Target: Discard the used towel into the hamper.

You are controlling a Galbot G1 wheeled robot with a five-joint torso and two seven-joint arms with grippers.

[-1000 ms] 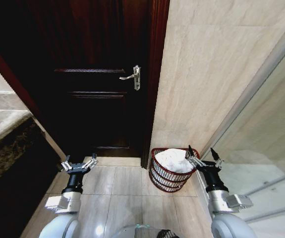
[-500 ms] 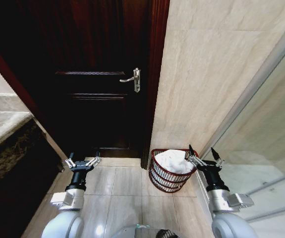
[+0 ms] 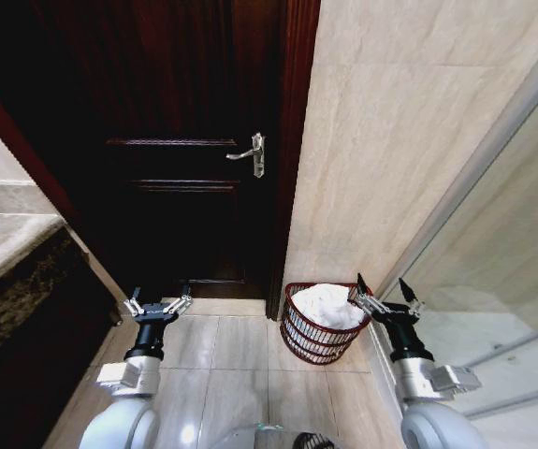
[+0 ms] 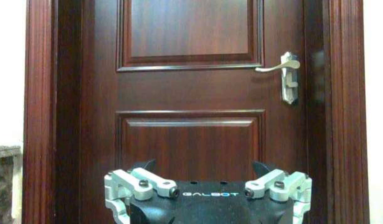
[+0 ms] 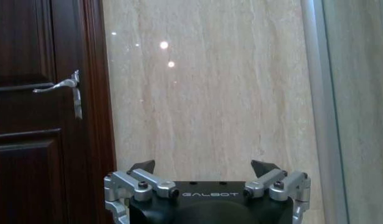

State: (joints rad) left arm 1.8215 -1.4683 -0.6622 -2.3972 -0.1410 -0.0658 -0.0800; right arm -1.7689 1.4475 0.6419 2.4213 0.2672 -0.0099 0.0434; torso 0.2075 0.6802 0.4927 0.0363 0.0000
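Dark wooden door (image 3: pixel 184 187) at twelve o'clock, pale tiled wall (image 3: pixel 390 140) toward one to two o'clock. On the floor at the wall's foot, near the door frame, at about one o'clock: the hamper (image 3: pixel 323 321), white towel (image 3: pixel 329 302) already heaped inside. Right gripper (image 3: pixel 385 296) just beside the hamper's rim on its three o'clock side, spread wide and empty; clearly the nearer arm. Left gripper (image 3: pixel 158 306) well apart at nine o'clock of the hamper, likewise wide and empty, facing the door. Task judged essentially done.
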